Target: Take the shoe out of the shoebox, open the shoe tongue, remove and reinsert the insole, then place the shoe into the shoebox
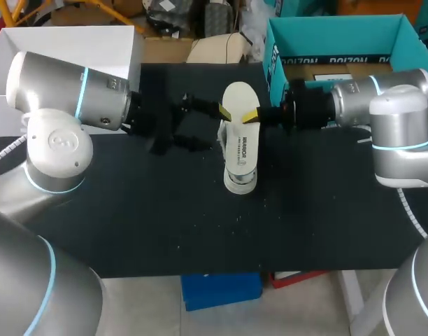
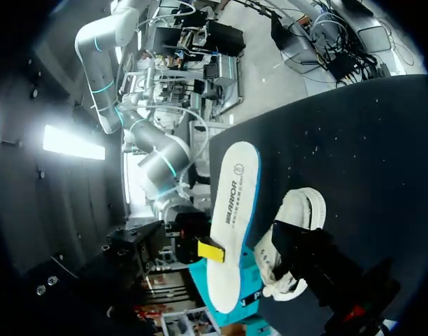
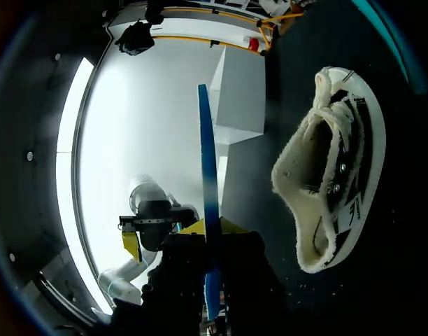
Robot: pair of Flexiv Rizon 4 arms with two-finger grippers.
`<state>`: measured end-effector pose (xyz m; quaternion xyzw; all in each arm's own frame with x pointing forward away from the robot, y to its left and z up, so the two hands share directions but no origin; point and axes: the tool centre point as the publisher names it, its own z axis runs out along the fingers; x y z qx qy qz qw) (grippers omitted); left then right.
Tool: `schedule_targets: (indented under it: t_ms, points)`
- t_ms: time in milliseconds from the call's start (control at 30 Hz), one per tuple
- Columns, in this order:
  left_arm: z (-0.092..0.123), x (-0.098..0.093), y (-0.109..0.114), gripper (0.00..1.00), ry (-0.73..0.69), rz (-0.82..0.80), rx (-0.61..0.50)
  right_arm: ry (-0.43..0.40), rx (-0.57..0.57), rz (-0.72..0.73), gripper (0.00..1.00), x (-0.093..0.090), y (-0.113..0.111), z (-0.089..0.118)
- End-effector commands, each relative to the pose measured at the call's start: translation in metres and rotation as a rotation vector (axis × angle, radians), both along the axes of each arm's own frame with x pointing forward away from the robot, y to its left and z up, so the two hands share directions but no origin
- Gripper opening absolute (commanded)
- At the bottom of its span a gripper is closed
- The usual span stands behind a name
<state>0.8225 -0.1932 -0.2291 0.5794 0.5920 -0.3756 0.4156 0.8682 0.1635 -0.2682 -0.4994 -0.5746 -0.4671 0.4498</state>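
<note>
The shoe [image 1: 240, 159] is out of the box and lies at the middle of the tabletop [image 1: 165, 224], toe toward 12 o'clock. In the right wrist view its mouth gapes, so the tongue looks opened. The insole [image 1: 236, 96] is also out. It is held above the shoe's 12 o'clock end by the right hand [image 1: 237, 113], whose yellow tips pinch it on both faces. The left hand [image 1: 200, 126] waits at 9 o'clock of the insole, fingers spread wide with nothing between them. I judge about half the task is done: the insole must still go back in and the shoe return to the shoebox [image 1: 326, 38], which stands open at 1 o'clock.

Count: one shoe, one insole, one teal shoebox, one white box [image 1: 67, 45] at 10 o'clock, two hands.
</note>
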Motion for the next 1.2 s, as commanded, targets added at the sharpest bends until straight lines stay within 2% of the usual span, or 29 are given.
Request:
schedule_targets:
  t_ms: [33,233,500,733,800,833,867,967,1000,1067,1133,1200]
  points:
    - [-0.004,-0.002,0.0,1.0,-0.011,0.001,-0.098,0.001,-0.003,0.0,0.0,0.0,0.001,0.0]
    - [-0.008,0.003,-0.005,1.0,-0.131,0.046,-0.103,0.001,-0.003,0.0,0.0,0.0,0.001,0.0]
    - [-0.031,0.014,-0.009,1.0,-0.078,0.087,-0.249,0.001,-0.003,0.0,0.0,0.0,0.001,0.0]
    - [-0.036,0.024,-0.027,1.0,-0.085,0.064,-0.282,0.001,-0.003,0.0,0.0,0.0,0.001,0.0]
    - [-0.035,0.027,-0.032,0.88,-0.094,0.055,-0.291,0.001,-0.003,0.0,0.0,0.0,0.001,0.0]
    - [-0.035,0.028,-0.035,0.8,-0.093,0.05,-0.298,0.001,-0.003,0.0,0.0,0.0,0.001,0.0]
    - [-0.034,0.028,-0.038,0.68,-0.098,0.047,-0.301,0.001,-0.003,0.0,0.0,0.0,0.001,0.0]
    - [-0.034,0.029,-0.044,0.48,-0.101,0.037,-0.321,0.001,-0.003,0.0,0.0,0.0,0.001,0.0]
    - [-0.034,0.028,-0.046,0.43,-0.101,0.035,-0.323,0.001,-0.003,0.0,0.0,0.0,0.001,0.0]
    - [-0.037,0.028,-0.048,0.4,-0.1,0.033,-0.326,0.001,-0.003,0.0,0.0,0.0,0.001,0.0]
    - [-0.04,0.029,-0.049,0.29,-0.092,0.034,-0.324,0.001,-0.003,0.0,0.0,0.0,0.001,0.0]
    - [-0.042,0.03,-0.05,0.0,-0.089,0.035,-0.323,0.001,-0.003,0.0,0.0,0.0,0.001,0.0]
